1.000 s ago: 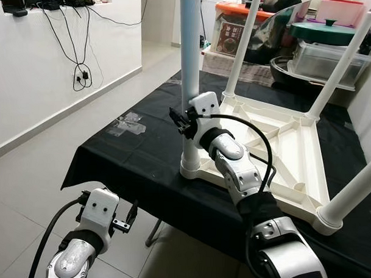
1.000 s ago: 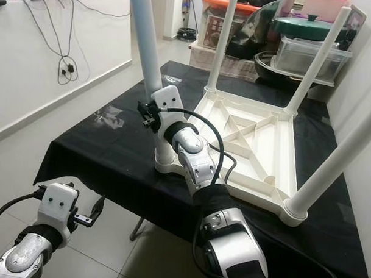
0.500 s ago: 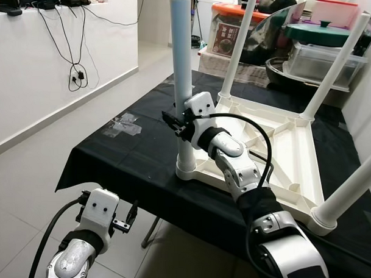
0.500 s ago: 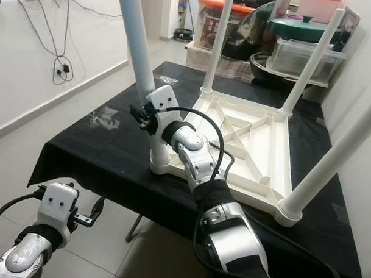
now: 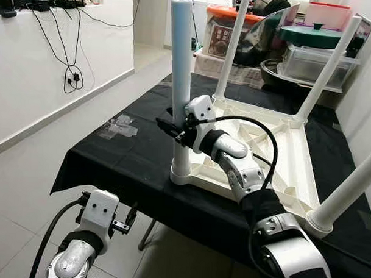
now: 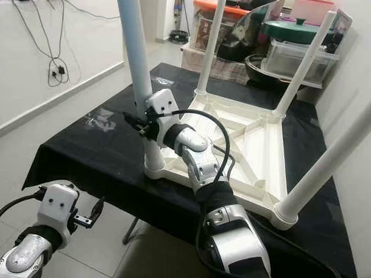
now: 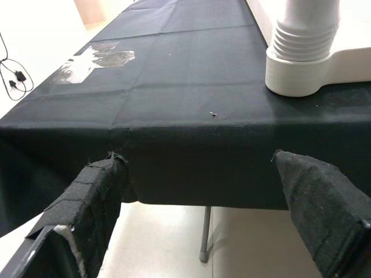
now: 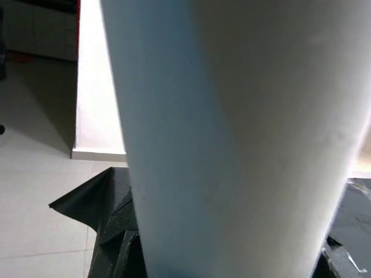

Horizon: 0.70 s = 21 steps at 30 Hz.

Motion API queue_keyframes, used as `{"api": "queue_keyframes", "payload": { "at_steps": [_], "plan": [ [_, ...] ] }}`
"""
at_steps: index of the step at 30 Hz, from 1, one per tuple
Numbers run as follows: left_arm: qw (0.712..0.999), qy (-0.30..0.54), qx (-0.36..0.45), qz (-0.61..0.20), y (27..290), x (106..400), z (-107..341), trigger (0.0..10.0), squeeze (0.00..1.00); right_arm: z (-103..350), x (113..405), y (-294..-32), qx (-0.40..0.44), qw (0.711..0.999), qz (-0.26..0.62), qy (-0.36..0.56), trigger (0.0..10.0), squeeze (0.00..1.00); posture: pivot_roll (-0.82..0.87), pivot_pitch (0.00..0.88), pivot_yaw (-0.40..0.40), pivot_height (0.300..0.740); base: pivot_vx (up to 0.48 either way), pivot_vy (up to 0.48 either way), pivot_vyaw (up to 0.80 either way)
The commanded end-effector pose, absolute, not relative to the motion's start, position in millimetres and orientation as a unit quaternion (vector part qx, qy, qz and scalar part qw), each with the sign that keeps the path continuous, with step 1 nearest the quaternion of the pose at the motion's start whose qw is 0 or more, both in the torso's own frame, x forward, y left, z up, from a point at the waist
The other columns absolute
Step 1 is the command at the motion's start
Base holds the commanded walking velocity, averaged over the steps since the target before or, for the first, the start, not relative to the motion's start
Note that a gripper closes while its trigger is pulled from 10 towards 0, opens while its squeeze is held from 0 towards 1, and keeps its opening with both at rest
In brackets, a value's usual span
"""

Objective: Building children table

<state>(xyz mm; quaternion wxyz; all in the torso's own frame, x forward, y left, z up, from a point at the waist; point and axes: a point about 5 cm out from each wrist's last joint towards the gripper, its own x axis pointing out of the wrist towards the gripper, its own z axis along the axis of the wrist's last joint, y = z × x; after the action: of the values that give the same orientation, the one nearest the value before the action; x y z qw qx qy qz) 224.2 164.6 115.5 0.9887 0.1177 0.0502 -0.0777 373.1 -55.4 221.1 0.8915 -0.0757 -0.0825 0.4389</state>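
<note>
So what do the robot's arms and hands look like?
Both arms are shiny silver with rounded joints. The right arm has a black band near the elbow and a black cable looping along it. Each wrist is a white box with small screws. The left end effector has two long black fingers covered in rough, fabric-like padding.

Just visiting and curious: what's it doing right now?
Right hand gripping near table leg, upright in its corner socket. Left hand open, idle in front of black tabletop. Nothing in the way.
</note>
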Motion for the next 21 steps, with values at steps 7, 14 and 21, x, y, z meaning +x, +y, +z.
{"api": "queue_keyframes", "payload": {
  "at_steps": [7, 14, 21],
  "plan": [
    [0.988, 0.053, 0.121, -0.080, 164, 227, 114, 10.0, 0.00, 187, 368, -49, -0.049, 0.866, 0.498, 0.001, 0.0, 0.00, 0.12, 0.000, -0.107, 0.740, 0.000, 0.000, 0.00],
    [0.988, 0.054, 0.122, -0.080, 166, 227, 114, 10.0, 0.00, 191, 363, -36, -0.052, 0.822, 0.568, 0.004, 0.0, 0.00, 0.13, 0.000, -0.104, 0.740, 0.000, 0.000, 0.00],
    [0.988, 0.054, 0.123, -0.079, 165, 227, 114, 10.0, 0.00, 202, 362, -22, -0.042, 0.787, 0.616, 0.006, 0.0, 0.00, 0.14, 0.000, -0.113, 0.740, 0.000, 0.000, 0.00]
  ]
}}
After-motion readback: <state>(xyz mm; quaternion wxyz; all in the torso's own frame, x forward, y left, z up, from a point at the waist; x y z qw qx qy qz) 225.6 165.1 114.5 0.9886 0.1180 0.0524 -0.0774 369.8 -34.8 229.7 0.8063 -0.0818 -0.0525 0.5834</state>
